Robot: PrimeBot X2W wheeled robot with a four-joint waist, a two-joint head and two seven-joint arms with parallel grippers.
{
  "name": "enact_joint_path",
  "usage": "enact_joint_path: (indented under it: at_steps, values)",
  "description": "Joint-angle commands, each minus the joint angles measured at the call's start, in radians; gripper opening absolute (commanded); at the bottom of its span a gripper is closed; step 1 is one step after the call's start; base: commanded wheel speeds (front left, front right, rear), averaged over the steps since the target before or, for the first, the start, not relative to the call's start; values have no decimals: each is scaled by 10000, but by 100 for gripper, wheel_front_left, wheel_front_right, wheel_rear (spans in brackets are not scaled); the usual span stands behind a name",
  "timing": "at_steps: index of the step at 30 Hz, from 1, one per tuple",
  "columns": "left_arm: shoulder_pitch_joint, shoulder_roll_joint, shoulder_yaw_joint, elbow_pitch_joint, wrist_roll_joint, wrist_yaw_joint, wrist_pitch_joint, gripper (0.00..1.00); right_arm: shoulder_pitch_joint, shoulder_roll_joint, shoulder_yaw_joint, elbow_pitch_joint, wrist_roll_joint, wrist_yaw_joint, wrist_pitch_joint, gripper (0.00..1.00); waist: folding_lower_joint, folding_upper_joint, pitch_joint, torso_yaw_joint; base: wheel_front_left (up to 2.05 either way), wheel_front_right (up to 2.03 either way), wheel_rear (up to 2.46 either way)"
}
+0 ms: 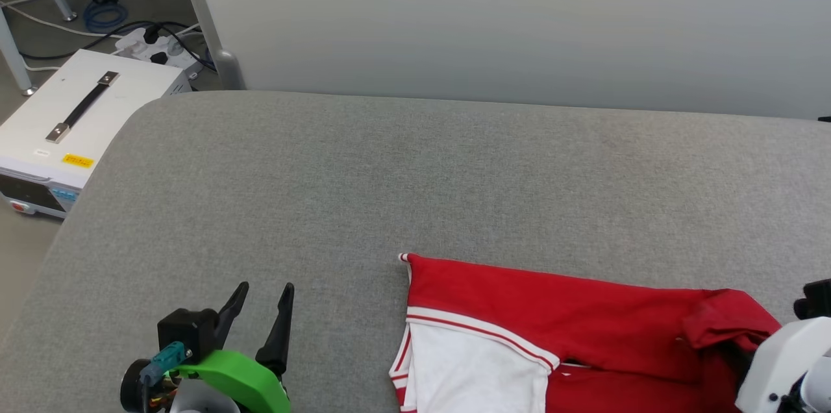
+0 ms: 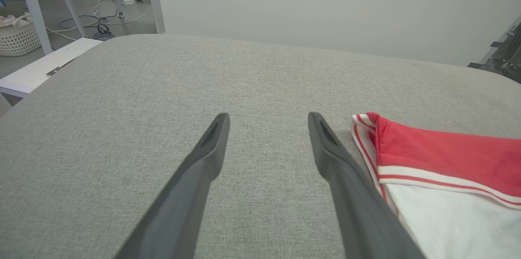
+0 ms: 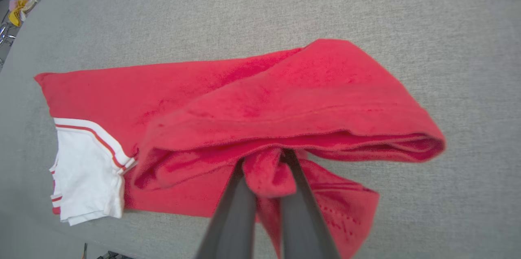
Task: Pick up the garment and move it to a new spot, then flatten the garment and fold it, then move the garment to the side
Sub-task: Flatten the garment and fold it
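Observation:
The garment (image 1: 545, 309), a red jersey with a white, stripe-trimmed sleeve (image 1: 467, 367), lies folded over at the near right of the grey padded table (image 1: 389, 173); its lettering is hidden. In the right wrist view my right gripper (image 3: 262, 157) is shut on a bunched red fold of the garment (image 3: 285, 100), lifting that edge off the surface. My left gripper (image 1: 263, 293) stands open over bare fabric to the left of the sleeve, holding nothing. The left wrist view has its fingers (image 2: 211, 145) apart, with the garment (image 2: 443, 157) just to the right.
A white equipment case (image 1: 71, 121) with a black handle sits on the floor beyond the table's left edge, with a power strip (image 1: 156, 46) and cables behind it. A pale wall (image 1: 506, 17) runs along the table's far side.

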Motion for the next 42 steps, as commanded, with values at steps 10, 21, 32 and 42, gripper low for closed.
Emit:
enact_joint_path:
  at_steps: [10, 21, 32, 42]
  values:
    - [308, -236, 138, 74, 45, -76, -58, 100, -143, 1631, 1306, -1268, -204, -6, 881, 0, 0, -1, -192, 378, 0, 0, 0]
    - [369, -257, 335, 150, 122, -170, -58, 100, -954, 2203, 2783, -228, 678, -6, 301, 0, 0, -1, -238, 800, 0, 0, 0]
    - [299, -334, 366, 337, 171, -275, -58, 100, -2531, 2207, 4328, 3175, 875, -6, -1971, 100, 0, -1, -80, 1242, 0, 0, 0]
    - [316, -269, 374, 352, 172, -262, -58, 100, -3180, 2207, 6127, 3456, 2771, -6, -2539, 100, 0, -1, -196, 1116, 0, 0, 0]
